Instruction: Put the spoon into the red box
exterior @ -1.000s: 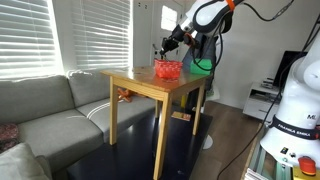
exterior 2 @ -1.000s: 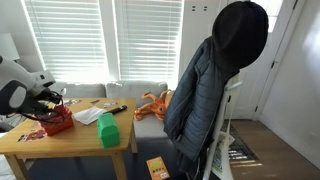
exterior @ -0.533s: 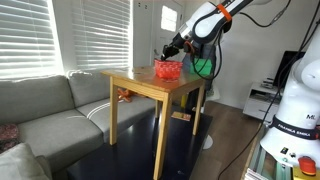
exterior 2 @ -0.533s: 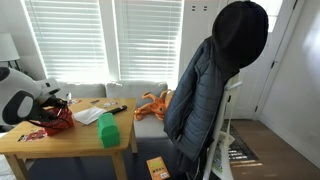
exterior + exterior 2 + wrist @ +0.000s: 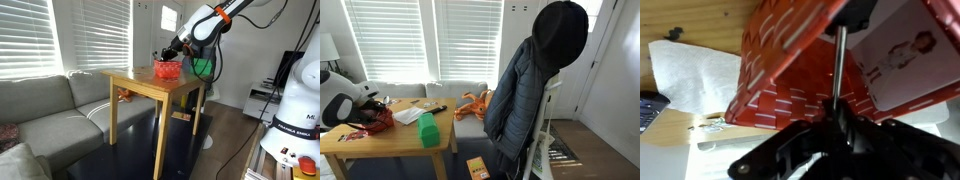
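Note:
The red box (image 5: 790,70) is a small woven red basket that fills the wrist view; it also shows on the wooden table in both exterior views (image 5: 167,70) (image 5: 378,121). My gripper (image 5: 840,128) is shut on the spoon (image 5: 838,65), whose thin metal handle runs up from the jaws over the basket's inside. In an exterior view my gripper (image 5: 166,53) hangs just above the basket at the table's far end. The spoon's black end shows at the top edge of the wrist view.
A green box (image 5: 429,132) and a white cloth (image 5: 408,116) lie on the wooden table (image 5: 150,88). A black remote (image 5: 432,109) lies near the table's back edge. A white paper (image 5: 690,70) lies beside the basket and a card with a drawing (image 5: 905,60) inside it. A grey sofa (image 5: 50,110) stands next to the table.
The arm has lowered slightly toward the basket over the last second, with the spoon still in the jaws. Nothing else has moved.

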`<state>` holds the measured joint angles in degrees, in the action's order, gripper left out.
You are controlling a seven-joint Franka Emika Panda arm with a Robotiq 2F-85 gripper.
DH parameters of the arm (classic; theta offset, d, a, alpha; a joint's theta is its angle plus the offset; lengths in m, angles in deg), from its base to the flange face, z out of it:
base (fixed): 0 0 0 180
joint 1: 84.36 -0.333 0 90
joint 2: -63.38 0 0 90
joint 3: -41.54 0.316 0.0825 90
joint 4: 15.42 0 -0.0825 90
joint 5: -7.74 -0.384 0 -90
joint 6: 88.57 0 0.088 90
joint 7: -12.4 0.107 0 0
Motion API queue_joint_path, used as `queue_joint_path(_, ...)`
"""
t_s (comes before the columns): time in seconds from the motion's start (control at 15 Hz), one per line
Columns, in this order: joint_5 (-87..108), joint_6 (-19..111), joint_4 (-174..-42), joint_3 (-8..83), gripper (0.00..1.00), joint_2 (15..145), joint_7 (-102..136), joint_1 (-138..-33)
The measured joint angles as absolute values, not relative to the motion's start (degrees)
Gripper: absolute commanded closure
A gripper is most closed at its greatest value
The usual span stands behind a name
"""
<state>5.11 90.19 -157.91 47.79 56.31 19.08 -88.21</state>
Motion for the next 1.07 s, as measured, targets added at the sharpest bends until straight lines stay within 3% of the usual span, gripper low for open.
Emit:
queue_joint_path(0.2,5.4,90.2,-157.9,47.8,0.98,56.3,19.1,-88.1)
queue_joint_path(0.27,5.6,90.2,-157.9,47.8,0.66,56.3,19.1,-88.1)
queue_joint_path(0.4,5.9,90.1,-157.9,47.8,0.58,56.3,19.1,-88.0)
queue_joint_path(0.93,6.0,87.5,-158.0,48.1,0.04,56.6,19.1,-88.4)
queue_joint_path(1.07,6.0,87.0,-158.0,48.1,0.00,56.3,19.0,-88.6)
